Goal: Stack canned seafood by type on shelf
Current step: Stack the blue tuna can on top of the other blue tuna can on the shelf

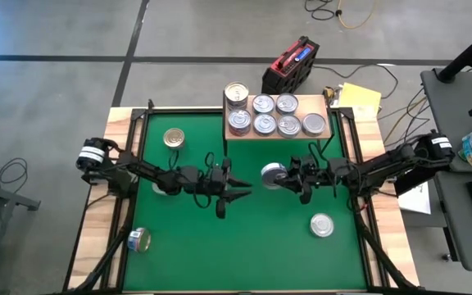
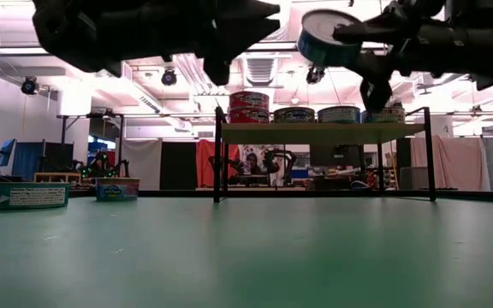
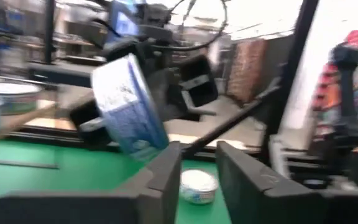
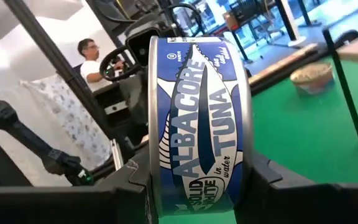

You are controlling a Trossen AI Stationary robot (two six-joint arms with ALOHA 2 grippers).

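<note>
While right end effector point(image 1: 288, 176) clamps tuna can point(image 1: 272, 174), shelf point(image 1: 322, 104) holds eight.

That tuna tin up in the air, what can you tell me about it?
The tuna tin is a short round metal can with a silver top and a blue label showing a white fish and the words "Albacore Tuna". The right hand grips it between its dark fingers, lifted above the green mat and tipped on edge, in front of the shelf. Only those fingers touch it; the left hand hangs nearby, apart.
</note>
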